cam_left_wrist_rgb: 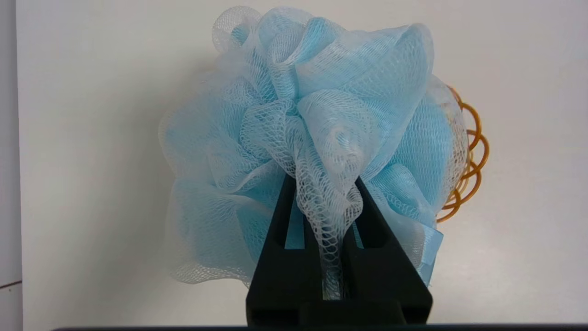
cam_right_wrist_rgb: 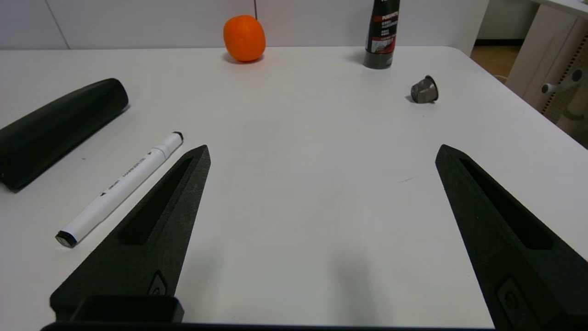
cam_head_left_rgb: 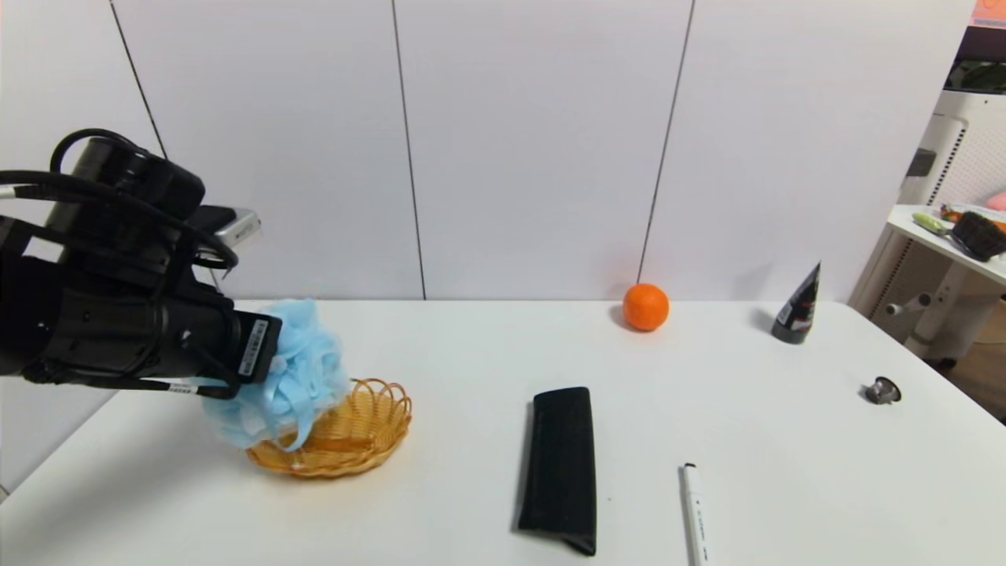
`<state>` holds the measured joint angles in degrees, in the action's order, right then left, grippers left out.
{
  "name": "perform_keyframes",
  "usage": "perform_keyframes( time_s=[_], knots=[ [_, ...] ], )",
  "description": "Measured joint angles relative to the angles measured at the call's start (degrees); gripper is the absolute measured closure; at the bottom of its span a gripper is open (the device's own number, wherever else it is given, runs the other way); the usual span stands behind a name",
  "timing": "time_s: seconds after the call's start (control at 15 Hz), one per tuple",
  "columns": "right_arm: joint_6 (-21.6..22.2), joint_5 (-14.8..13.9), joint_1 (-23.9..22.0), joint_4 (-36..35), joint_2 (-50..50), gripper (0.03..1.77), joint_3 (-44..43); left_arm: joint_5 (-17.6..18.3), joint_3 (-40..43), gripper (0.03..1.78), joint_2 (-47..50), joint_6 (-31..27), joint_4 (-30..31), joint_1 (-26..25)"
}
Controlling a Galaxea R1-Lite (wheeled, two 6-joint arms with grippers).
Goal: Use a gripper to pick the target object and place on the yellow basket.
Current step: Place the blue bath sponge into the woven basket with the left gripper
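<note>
The target object, a fluffy light blue mesh bath pouf (cam_head_left_rgb: 283, 377) (cam_left_wrist_rgb: 312, 115), hangs over the left part of the yellow basket (cam_head_left_rgb: 369, 424) at the table's left. My left gripper (cam_left_wrist_rgb: 325, 184) is shut on a fold of its mesh, and the gripper's body (cam_head_left_rgb: 157, 330) reaches in from the left. Only part of the basket's looped rim (cam_left_wrist_rgb: 468, 156) shows past the pouf in the left wrist view. Whether the pouf touches the basket cannot be told. My right gripper (cam_right_wrist_rgb: 321, 154) stands open over bare table near the front right, holding nothing.
An orange ball (cam_head_left_rgb: 646, 306) and a black tube (cam_head_left_rgb: 798, 308) stand near the back wall. A black case (cam_head_left_rgb: 559, 468) lies mid-table with a white marker (cam_head_left_rgb: 695, 515) to its right. A small grey capsule (cam_head_left_rgb: 883, 391) sits at the right. A side table (cam_head_left_rgb: 951, 244) stands beyond.
</note>
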<state>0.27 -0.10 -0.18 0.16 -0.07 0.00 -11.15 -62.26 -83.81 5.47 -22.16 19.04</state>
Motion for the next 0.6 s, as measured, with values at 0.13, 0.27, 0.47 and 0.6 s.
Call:
perform_keyframes(
  time_s=[0.13, 0.27, 0.47, 0.6],
  knots=[
    [-0.02, 0.0, 0.0, 0.0, 0.0, 0.11, 0.0, 0.09, 0.62, 1.64, -0.34, 0.01, 0.52, 0.74],
    [0.0, -0.01, 0.0, 0.02, 0.0, 0.11, 0.0, 0.09, 0.77, 1.64, -1.24, 0.01, 1.85, 2.17],
    [-0.02, 0.0, 0.0, 0.02, 0.0, 0.11, 0.0, 0.05, 1.05, 1.64, -2.85, 0.0, 3.34, 4.08],
    [0.0, -0.01, 0.0, 0.02, 0.0, 0.11, 0.0, 0.0, 1.62, 1.64, -3.84, 0.04, 4.19, 4.55]
  ],
)
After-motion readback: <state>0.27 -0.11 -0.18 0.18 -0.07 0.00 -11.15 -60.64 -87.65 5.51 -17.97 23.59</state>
